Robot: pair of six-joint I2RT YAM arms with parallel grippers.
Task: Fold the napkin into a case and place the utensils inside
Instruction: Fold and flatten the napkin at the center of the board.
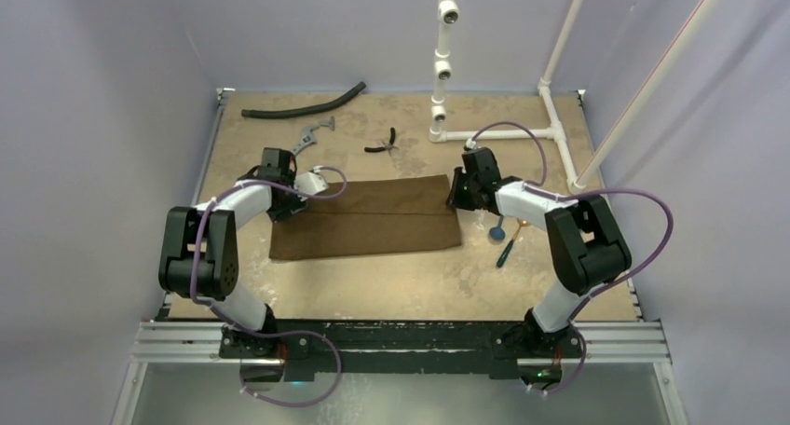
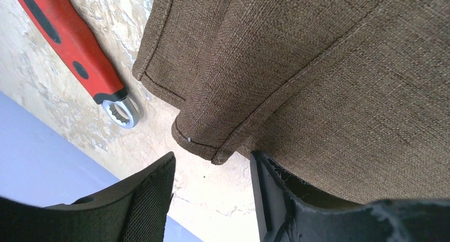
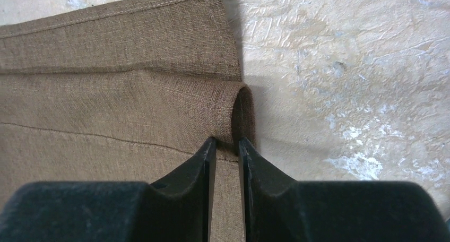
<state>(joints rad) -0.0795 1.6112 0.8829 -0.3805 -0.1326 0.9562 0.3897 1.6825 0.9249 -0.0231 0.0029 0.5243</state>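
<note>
Right wrist: my right gripper point(image 3: 226, 142) pinches dark-brown woven napkin point(image 3: 106, 93) fold shallowly; left gripper point(image 2: 212, 161) apart astride corner; cloth could slip.

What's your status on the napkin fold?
Left end effector open, straddling napkin corner. Right end effector pinching its folded edge. Utensils outside; wrench clear.

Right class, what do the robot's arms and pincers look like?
The left arm and right arm have black joints, white covers and a purple cable looping along each. The left pincer and right pincer each have two black wedge-shaped fingers.
</note>
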